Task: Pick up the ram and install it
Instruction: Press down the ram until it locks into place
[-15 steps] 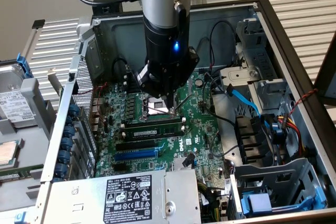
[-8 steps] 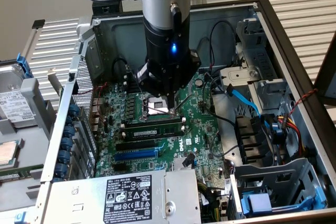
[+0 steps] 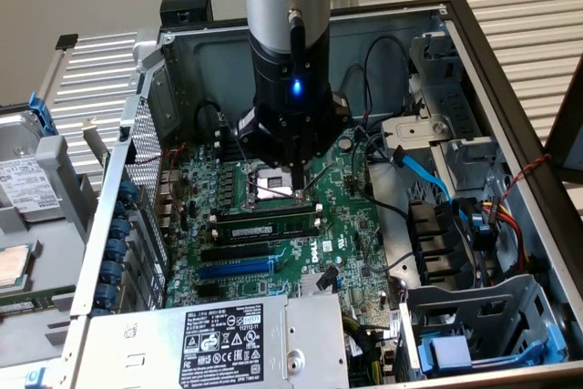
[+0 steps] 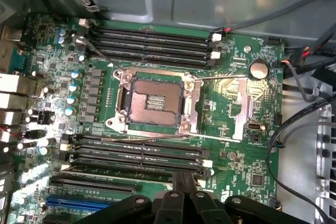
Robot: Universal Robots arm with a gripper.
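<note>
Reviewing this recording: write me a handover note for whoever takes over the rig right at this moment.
Gripper: shut, with nothing between its fingers. It hangs low over the motherboard, above the edge of the CPU socket that faces the ram.
Ram: stands on edge in a memory slot in the bank beside the CPU socket, inside the open computer case.
Done: the ram is picked up, placed in the slot and released.
Left: the views do not show whether the ram is pressed fully home or its end latches are closed.
</note>
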